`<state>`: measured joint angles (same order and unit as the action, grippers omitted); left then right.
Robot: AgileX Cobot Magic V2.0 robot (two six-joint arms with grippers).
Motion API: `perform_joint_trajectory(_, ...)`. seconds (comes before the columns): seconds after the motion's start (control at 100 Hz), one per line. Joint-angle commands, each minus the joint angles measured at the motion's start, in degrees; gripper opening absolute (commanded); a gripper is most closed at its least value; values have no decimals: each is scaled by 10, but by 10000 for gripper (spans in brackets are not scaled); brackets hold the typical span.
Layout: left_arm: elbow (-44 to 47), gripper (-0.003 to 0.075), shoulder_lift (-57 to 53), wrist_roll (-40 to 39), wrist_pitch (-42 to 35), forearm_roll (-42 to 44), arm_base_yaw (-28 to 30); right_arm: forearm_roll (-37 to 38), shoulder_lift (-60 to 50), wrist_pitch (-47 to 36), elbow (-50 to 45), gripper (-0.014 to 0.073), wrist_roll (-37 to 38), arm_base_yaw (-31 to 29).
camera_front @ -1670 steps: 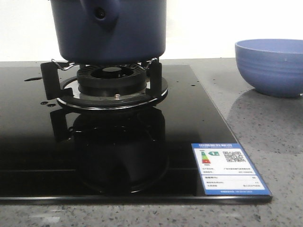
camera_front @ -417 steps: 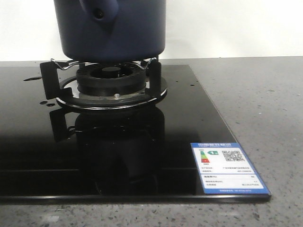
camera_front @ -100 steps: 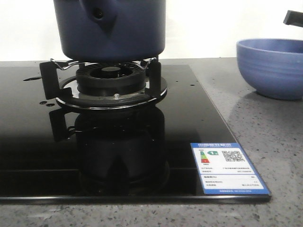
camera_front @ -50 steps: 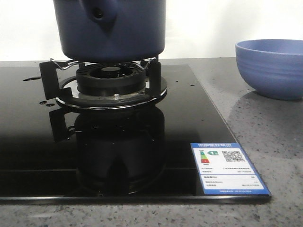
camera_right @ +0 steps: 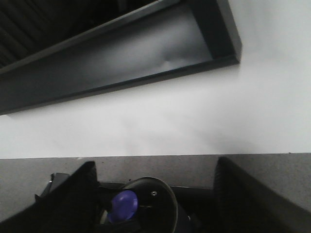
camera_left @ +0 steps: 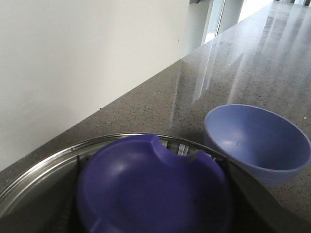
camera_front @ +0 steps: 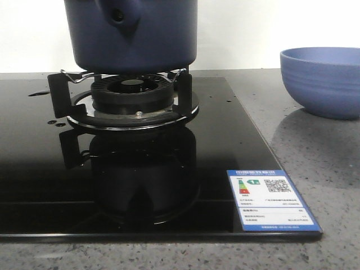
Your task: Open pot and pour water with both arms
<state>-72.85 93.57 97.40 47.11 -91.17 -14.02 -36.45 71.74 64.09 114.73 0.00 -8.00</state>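
The pot (camera_front: 130, 35) is sitting on the black burner grate (camera_front: 128, 97) of the glass stovetop (camera_front: 169, 169) in the front view, upright, its navy wall filling the upper left and its rounded side knob (camera_front: 118, 14) with the dark hole facing the camera; the top of the pot is running out of the picture there, so the lid is not showing in that view. Off to the right, well apart from the stovetop, a periwinkle bowl (camera_front: 322, 80) is resting on the speckled grey counter (camera_front: 315, 152), and an energy label (camera_front: 273, 200) is sticking to the glass at its near right corner. The left wrist camera is looking down very close on a blurred blue-purple knob-like shape (camera_left: 150, 189) sitting inside a shiny metal rim (camera_left: 43, 165) (most likely the pot's lid, though the blur is making it hard to be sure), with the same bowl (camera_left: 257, 141) lying just beyond it on the counter; the left pincer's blurred fingers are showing at the bottom, spread apart on either side of the knob. In the right wrist view, two dark blurred fingers (camera_right: 68, 199) of the right gripper (camera_right: 155, 204) are standing wide apart with nothing between them, framing the pot (camera_right: 146, 204) and its blue lid knob (camera_right: 122, 206) far below, with a dark range hood (camera_right: 116, 43) hanging against the white wall.
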Motion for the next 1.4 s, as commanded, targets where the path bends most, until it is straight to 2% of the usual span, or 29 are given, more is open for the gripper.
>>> perform_joint_trajectory(0.0, -20, 230, -16, 2, 8, -40, -3, -27, -24, -32, 14, 461, -9, 0)
perform_joint_trajectory(0.28, -20, 234, -11, 2, -1, -34, -2, -28, -34, -26, 14, 461, -9, 0)
perform_joint_trajectory(0.43, -20, 288, -12, 2, 2, -34, 9, -28, -34, -23, 14, 461, -9, 0)
perform_joint_trajectory(0.61, -20, 295, -15, -4, 3, -34, 14, -28, -34, -25, 14, 461, -9, 0)
perform_joint_trajectory(0.91, -20, 303, -15, -4, 39, -28, 14, -32, -34, -25, 14, 461, -9, 0)
perform_joint_trajectory(0.98, -20, 363, -15, -4, 41, -32, 14, -32, -34, -25, 14, 461, -9, 0)
perform_joint_trajectory(1.08, -20, 525, -16, -4, 41, -38, 14, -32, -34, -25, 14, 461, -9, 0)
perform_joint_trajectory(1.13, -20, 570, -21, -4, 41, -39, 14, -32, -34, -25, 14, 461, -9, 0)
perform_joint_trajectory(1.39, -20, 578, -82, -4, 11, -39, 29, -32, -34, -28, 14, 461, -17, 0)
